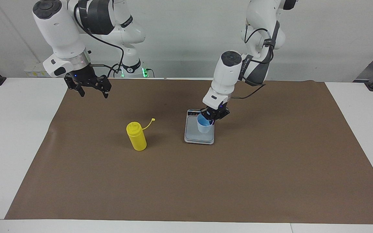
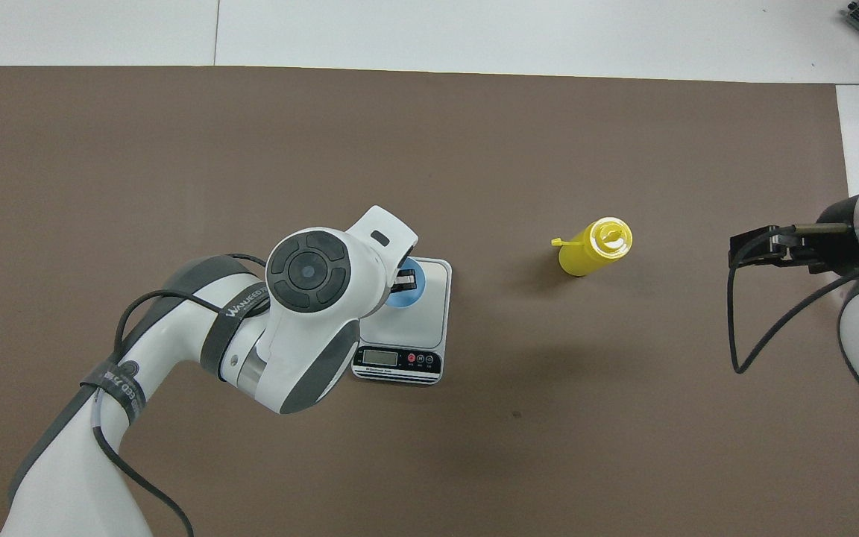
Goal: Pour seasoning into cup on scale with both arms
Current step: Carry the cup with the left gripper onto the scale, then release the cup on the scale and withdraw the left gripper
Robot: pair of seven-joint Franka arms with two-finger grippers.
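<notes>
Brown mat [image 1: 206, 181] over white table [image 1: 15, 136]

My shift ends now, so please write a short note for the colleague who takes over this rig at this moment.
Left gripper: shut on the rim of the cup, over the scale; whether the cup already rests on the plate I cannot tell.
Right gripper: open, empty, waiting in the air near its own end of the table.
Seasoning bottle: upright on the mat, untouched, cap off on its strap.
Done: cup picked up.
Left: release cup on scale, grasp bottle, pour.
</notes>
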